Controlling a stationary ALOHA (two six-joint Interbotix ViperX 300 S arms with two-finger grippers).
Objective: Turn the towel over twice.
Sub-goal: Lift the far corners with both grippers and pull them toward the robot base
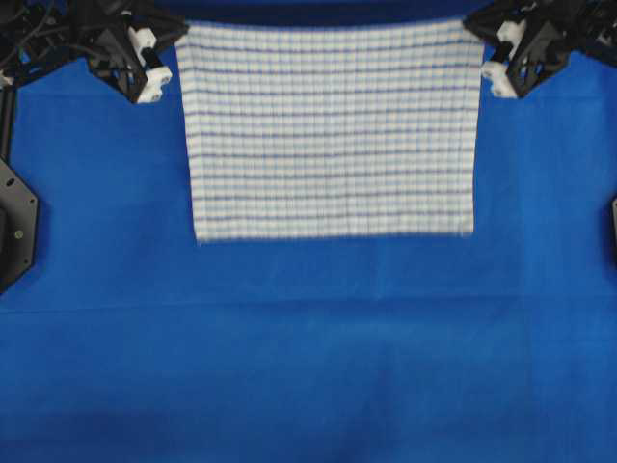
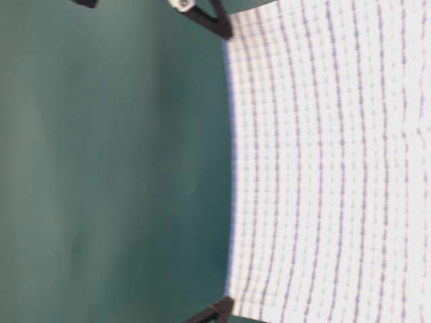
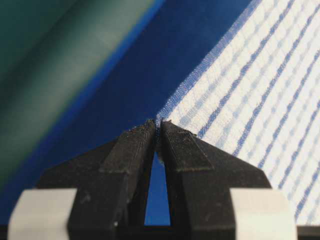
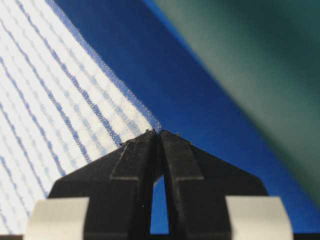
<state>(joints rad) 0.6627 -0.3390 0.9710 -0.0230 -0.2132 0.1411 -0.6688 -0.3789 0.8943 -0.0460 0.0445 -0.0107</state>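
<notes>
- Holding the towel (image 1: 330, 130) by its two far corners: left tool (image 3: 158, 126) is pinched on one corner, right tool (image 4: 159, 132) on the other, both w/ tips pressed tight on the hem, no gap showing at the tips.
- Towel hangs stretched betw. the two tools; table-level view shows the top edge bowing slightly in the middle. Whether the lower edge touches the blue worktop (image 1: 308, 367) you can't tell from overhead.
- My read: you're mid-flip, cloth lifted, not yet laid over.
- Keep both tools level and evenly apart. Too close and the middle sags and folds, too far and a corner may slip out.
- Carry both corners across together at the same pace, so the cloth swings over as one sheet.
- Lower slowly, let the free edge land first, then lay the rest flat.
- Don't release until the corners rest on the worktop; the grip is only on the hem tips, so avoid jerks.
</notes>
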